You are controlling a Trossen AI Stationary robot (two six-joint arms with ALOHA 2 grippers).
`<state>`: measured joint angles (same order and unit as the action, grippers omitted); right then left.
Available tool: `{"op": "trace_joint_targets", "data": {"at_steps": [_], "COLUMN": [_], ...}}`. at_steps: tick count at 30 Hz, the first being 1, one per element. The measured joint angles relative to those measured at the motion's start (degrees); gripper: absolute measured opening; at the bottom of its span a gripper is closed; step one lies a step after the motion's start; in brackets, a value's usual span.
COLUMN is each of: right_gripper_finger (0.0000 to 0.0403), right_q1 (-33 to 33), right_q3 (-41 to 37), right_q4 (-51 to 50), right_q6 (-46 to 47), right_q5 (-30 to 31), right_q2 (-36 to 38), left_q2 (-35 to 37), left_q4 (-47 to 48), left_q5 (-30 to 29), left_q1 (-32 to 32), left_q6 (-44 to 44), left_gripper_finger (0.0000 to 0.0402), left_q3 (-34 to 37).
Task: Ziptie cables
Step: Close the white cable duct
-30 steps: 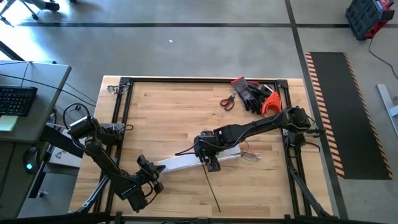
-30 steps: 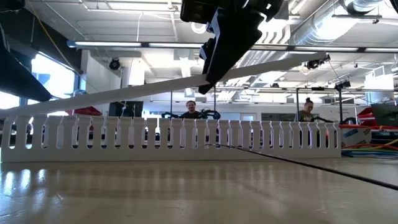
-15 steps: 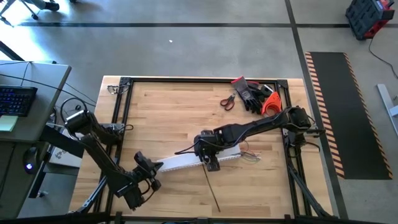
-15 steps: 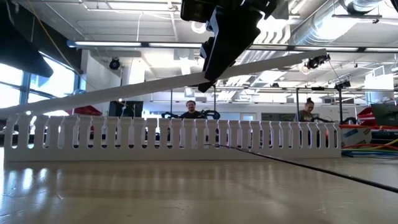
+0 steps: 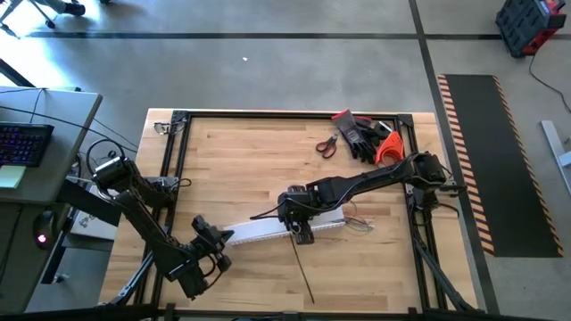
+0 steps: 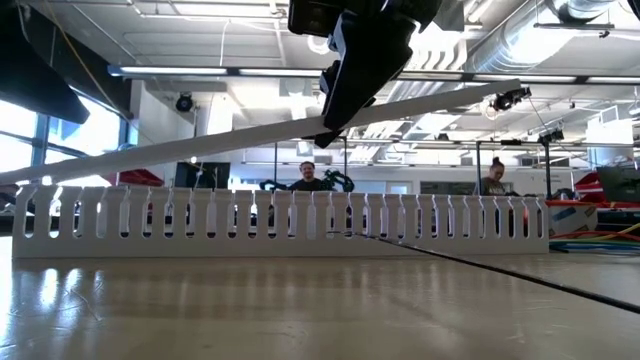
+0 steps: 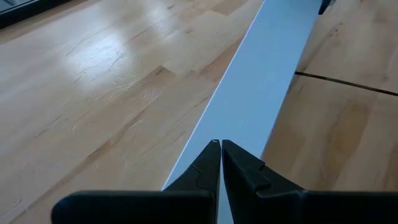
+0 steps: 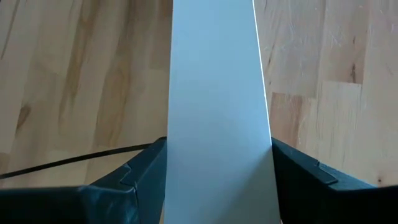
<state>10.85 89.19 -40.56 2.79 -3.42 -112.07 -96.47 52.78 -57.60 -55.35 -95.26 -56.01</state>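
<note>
Between the fingers of the right tool (image 8: 217, 180), a long flat white cover strip (image 8: 214, 106) is clamped across its width, held slanting above the desk (image 5: 241, 169). Directly under this tool sits the white comb-toothed duct (image 6: 280, 225), with a thin black ziptie (image 5: 302, 267) running out from below it toward the desk's near edge. Just beyond the tool, at the duct's far end, the cables (image 5: 359, 223) lie in a loose thin tangle. The left tool (image 7: 220, 149) has its fingers pressed shut, empty, its tips just over the strip's lower end. Scissors (image 5: 326, 145) and gloves (image 5: 364, 135) lie well behind the right tool.
</note>
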Motion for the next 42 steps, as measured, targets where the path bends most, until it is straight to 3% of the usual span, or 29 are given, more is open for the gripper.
{"op": "trace_joint_targets", "data": {"at_steps": [7, 28, 42], "right_gripper_finger": [0.0211, 0.0211, 0.0211], "right_q1": [-0.7, -1.1, -1.1], "right_q3": [0.1, 0.0, 0.0], "right_q4": [0.0, -1.2, -1.3], "right_q6": [1.3, 3.4, 2.4], "right_q5": [1.5, -3.7, -3.7], "right_q2": [0.6, 0.1, -0.9], "left_q2": [0.0, 0.0, -4.2], "left_q4": [0.1, -0.2, -2.8], "left_q5": [0.1, 1.6, 2.0], "left_q1": [0.2, 0.3, 0.3], "left_q6": [0.0, 0.0, -0.1], "left_gripper_finger": [0.0000, 0.0000, 0.0000], "left_q3": [0.0, 0.0, 0.0]}}
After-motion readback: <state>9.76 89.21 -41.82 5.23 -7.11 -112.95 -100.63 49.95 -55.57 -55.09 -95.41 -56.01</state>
